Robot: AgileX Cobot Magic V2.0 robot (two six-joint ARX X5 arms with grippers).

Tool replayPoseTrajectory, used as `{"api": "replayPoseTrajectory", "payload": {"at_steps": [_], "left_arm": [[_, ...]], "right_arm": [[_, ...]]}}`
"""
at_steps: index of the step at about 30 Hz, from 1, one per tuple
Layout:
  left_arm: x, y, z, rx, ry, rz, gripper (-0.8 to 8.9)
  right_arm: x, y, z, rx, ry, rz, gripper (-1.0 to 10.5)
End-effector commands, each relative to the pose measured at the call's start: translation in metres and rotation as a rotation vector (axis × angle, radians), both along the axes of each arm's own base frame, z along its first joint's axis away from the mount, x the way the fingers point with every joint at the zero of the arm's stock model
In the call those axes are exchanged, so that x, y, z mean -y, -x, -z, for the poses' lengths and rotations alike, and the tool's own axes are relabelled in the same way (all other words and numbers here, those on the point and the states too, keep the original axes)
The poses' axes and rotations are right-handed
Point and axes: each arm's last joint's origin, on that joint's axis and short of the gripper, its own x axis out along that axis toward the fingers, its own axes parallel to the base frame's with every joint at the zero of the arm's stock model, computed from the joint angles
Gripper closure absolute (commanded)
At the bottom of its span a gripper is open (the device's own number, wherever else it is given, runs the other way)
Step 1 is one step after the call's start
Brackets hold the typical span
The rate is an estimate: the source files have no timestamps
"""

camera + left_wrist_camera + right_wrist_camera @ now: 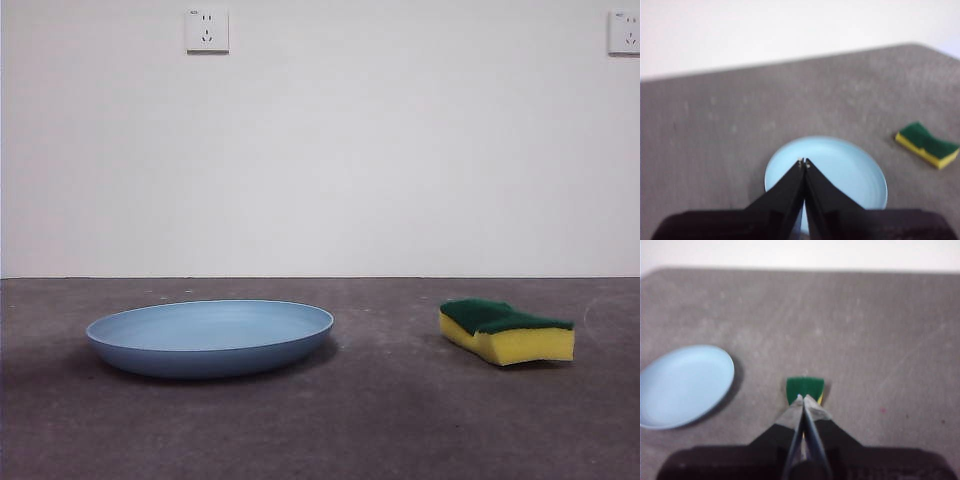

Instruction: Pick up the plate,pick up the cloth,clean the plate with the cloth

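While both arms wait above the grey counter point(320, 420), neither shows in the front view, so only the wrist views tell how they stand. Seen from the left wrist, the left end effector point(804, 162) has its two black jaws pressed together with nothing between them, and the tips hang over the plate point(850, 172), which lies flat on the counter directly below and ahead of them. Off to one side of that end effector, well apart from the plate, sits the sponge point(928, 143).

Seen from the right wrist, the right end effector point(803, 399) is likewise closed and empty, its tips hovering just in front of the near end of the sponge point(805, 387), whose green top faces up. The plate point(685, 385) lies well off to the side of this end effector.

From the front, the light-blue plate point(210, 335) and the yellow-and-green sponge point(505, 330) rest apart on the counter before a white wall point(320, 150) with two sockets point(207, 30).
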Motion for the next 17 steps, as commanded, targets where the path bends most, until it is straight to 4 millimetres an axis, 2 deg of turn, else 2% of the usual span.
{"api": "replayPoseTrajectory", "payload": {"at_steps": [1,8,17], "left_arm": [[0.0,0.001,0.005,-0.056,0.014,-0.01,8.17],[0.001,-0.001,0.016,-0.166,-0.035,-0.011,8.17],[0.002,-0.003,0.017,-0.182,-0.043,-0.004,8.17]], "right_arm": [[-0.001,-0.001,0.002,-0.009,-0.008,0.006,9.5],[-0.001,-0.001,0.003,-0.017,-0.004,0.006,9.5],[-0.001,-0.001,0.003,-0.017,-0.004,0.006,9.5]]}}
